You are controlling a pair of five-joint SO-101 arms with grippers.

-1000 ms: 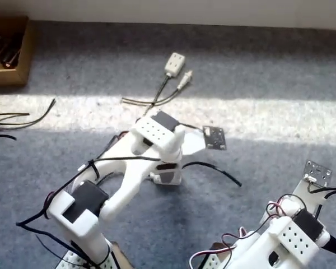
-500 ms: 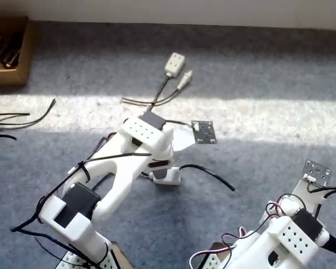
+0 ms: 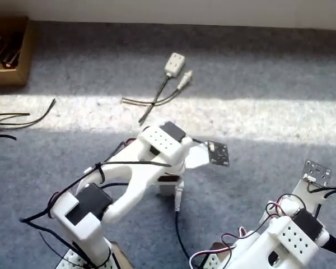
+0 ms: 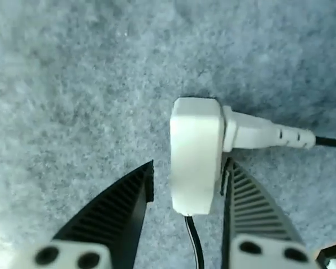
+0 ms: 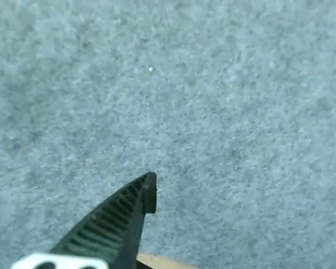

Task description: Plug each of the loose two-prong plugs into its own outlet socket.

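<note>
Left gripper straddling the white outlet socket, jaws open
One side touches the socket on the grey carpet and the other stands apart, so closing may twist it (the plug's black cord could drag too). Earlier that cord trailed sideways; now it runs toward the arm bases. Right gripper hangs over carpet, its jaws open.

Looks straight down on a grey, fuzzy carpet carrying one pale speck. Catches the right gripper, black and ribbed, tapering up from a white base with screw holes. Takes in a thin tan strip alongside.
</note>
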